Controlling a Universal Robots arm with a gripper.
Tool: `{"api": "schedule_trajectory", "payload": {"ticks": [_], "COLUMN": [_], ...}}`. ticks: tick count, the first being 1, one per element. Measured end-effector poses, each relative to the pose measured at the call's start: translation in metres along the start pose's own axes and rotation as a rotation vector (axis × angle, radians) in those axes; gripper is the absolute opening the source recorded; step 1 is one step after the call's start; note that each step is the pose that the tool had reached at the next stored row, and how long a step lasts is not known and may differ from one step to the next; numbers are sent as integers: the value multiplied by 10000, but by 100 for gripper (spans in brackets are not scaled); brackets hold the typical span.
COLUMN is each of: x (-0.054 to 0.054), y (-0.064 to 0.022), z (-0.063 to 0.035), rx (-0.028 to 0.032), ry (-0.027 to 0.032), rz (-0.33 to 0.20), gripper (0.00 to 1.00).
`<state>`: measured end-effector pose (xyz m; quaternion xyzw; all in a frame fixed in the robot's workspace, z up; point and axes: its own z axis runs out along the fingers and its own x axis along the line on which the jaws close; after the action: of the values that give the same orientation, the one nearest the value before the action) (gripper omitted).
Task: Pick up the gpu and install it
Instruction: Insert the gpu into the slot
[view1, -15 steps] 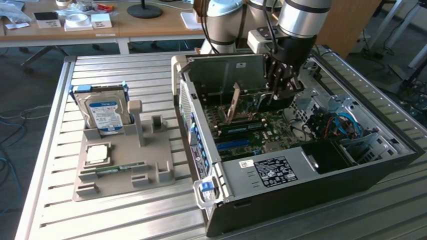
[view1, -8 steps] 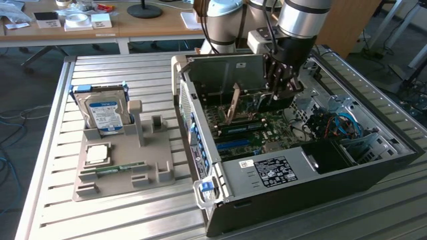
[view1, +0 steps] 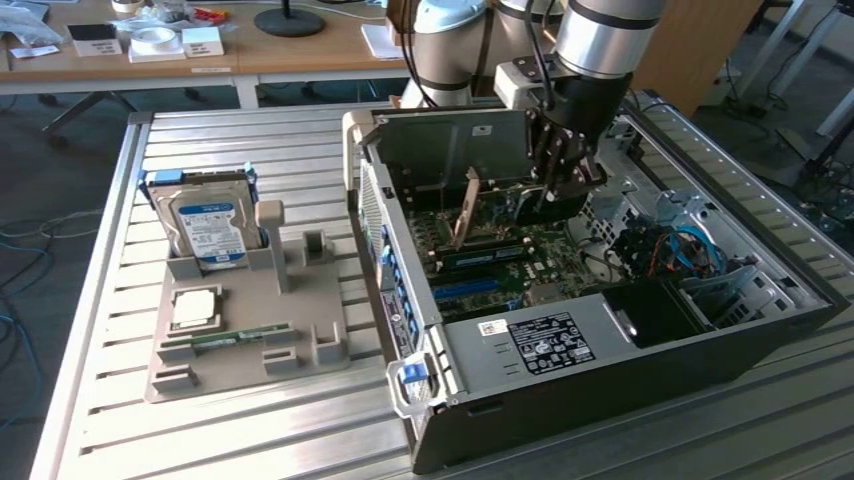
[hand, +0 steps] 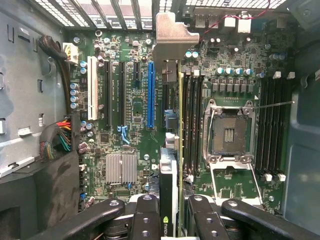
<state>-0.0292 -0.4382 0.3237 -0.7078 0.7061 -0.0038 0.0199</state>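
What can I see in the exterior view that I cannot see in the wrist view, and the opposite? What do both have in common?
Exterior view: the grey plastic parts tray, the silver hard drive with a blue-white label standing in it, and the slatted metal table. Wrist view: the empty square processor socket and the ribbed silver heatsink. Both: the gripper shut on the gpu, a thin dark card with a silvery bracket, and the green motherboard.
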Motion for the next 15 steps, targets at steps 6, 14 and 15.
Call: {"api": "schedule_trajectory", "payload": {"ticks": [6,14,15], "x": [0,0,1], "y": [1,1,1], "z": [16,32,39], "rx": [0,2,1], "ry": [1,-4,-2], "rz": [0,0,0], "gripper": [27,27,27]}}
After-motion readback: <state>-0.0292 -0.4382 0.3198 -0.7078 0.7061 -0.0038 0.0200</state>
